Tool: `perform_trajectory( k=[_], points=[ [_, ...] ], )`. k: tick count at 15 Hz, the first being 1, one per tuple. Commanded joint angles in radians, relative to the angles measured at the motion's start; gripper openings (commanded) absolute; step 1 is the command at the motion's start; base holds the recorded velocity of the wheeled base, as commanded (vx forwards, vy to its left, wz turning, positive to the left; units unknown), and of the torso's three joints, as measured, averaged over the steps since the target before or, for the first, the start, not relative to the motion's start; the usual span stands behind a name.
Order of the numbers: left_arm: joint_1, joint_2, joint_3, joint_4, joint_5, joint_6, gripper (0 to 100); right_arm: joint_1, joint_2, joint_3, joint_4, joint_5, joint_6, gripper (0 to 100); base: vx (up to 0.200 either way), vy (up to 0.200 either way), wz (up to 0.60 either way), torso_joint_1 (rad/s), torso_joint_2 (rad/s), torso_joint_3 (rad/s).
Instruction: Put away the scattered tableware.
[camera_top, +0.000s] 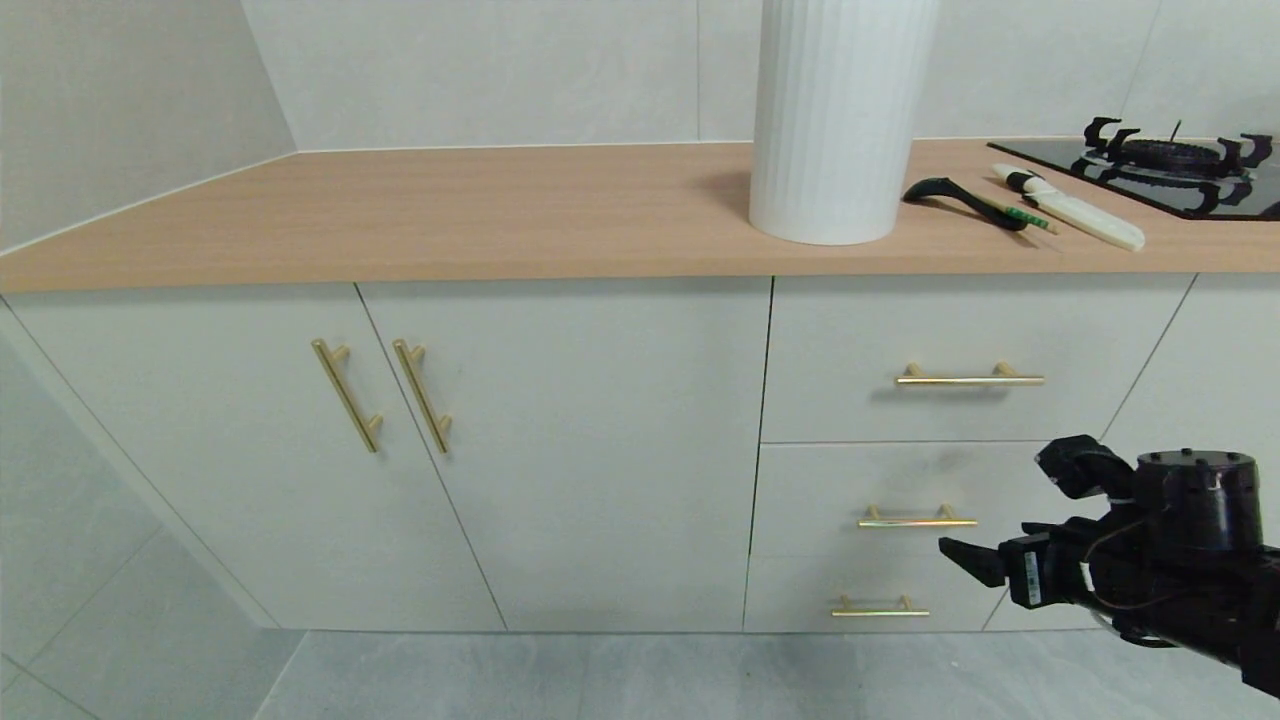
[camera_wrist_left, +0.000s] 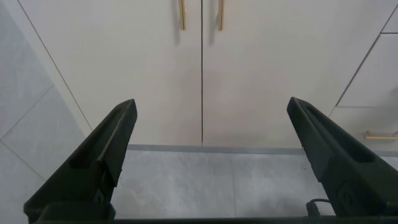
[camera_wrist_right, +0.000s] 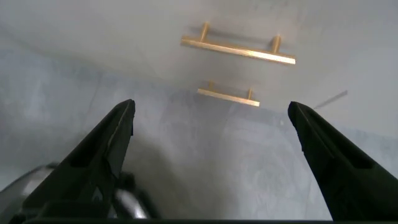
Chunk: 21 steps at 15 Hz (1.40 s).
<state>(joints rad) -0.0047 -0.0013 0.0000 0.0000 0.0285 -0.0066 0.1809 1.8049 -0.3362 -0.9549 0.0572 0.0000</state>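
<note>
On the wooden countertop (camera_top: 500, 215) lie a black ladle (camera_top: 962, 199), a white-sheathed knife (camera_top: 1070, 207) and a thin green-tipped stick (camera_top: 1026, 217), all to the right of a tall white ribbed container (camera_top: 838, 120). My right gripper (camera_top: 1015, 515) hangs low at the right, in front of the drawers, open and empty. From its wrist, the right gripper (camera_wrist_right: 211, 107) faces two gold drawer handles (camera_wrist_right: 238, 51). The left gripper (camera_wrist_left: 211, 106) is open and empty, facing the cabinet doors (camera_wrist_left: 202, 68) and the floor.
A black gas hob (camera_top: 1180, 165) sits at the counter's far right. Below are two doors with gold handles (camera_top: 345, 395) and three drawers, top (camera_top: 968, 379), middle (camera_top: 917, 520) and bottom (camera_top: 880, 608), all closed. Grey tiled floor (camera_top: 600, 680) lies in front.
</note>
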Motion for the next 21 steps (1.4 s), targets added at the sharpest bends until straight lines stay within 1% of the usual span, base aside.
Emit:
perform_trajectory(
  k=[1,6,7,9,10,11,13,16,21],
  points=[
    [0.0,0.001,0.0,0.0,0.001,-0.001,100,0.006,0.163,0.026,-0.104,-0.037,0.003,100,0.0,0.0,0.0,0.0,0.0,0.0],
    [0.0,0.001,0.0,0.0,0.001,-0.001,100,0.008,0.326,0.02,-0.351,-0.097,0.077,100,0.0,0.0,0.0,0.0,0.0,0.0],
    [0.0,0.001,0.0,0.0,0.001,-0.001,100,0.008,0.372,0.013,-0.42,-0.122,0.078,100,0.0,0.0,0.0,0.0,0.0,0.0],
    [0.0,0.001,0.0,0.0,0.001,0.0,100,0.008,0.482,-0.02,-0.576,-0.212,0.075,100,0.0,0.0,0.0,0.0,0.0,0.0],
    [0.0,0.001,0.0,0.0,0.001,-0.001,100,0.008,0.516,-0.034,-0.616,-0.238,0.074,100,0.0,0.0,0.0,0.0,0.0,0.0],
    [0.0,0.001,0.0,0.0,0.001,-0.001,100,0.008,0.553,-0.05,-0.616,-0.26,0.074,100,0.0,0.0,0.0,0.0,0.0,0.0],
    [0.0,0.001,0.0,0.0,0.001,-0.001,100,0.008,0.57,-0.072,-0.616,-0.263,0.075,100,0.0,0.0,0.0,0.0,0.0,0.0],
    [0.0,0.001,0.0,0.0,0.001,-0.001,100,0.008,0.585,-0.121,-0.616,-0.29,0.12,100,0.0,0.0,0.0,0.0,0.0,0.0],
    [0.0,0.001,0.0,0.0,0.001,-0.001,100,0.006,0.623,-0.195,-0.616,-0.318,0.153,100,0.0,0.0,0.0,0.0,0.0,0.0]
  ],
)
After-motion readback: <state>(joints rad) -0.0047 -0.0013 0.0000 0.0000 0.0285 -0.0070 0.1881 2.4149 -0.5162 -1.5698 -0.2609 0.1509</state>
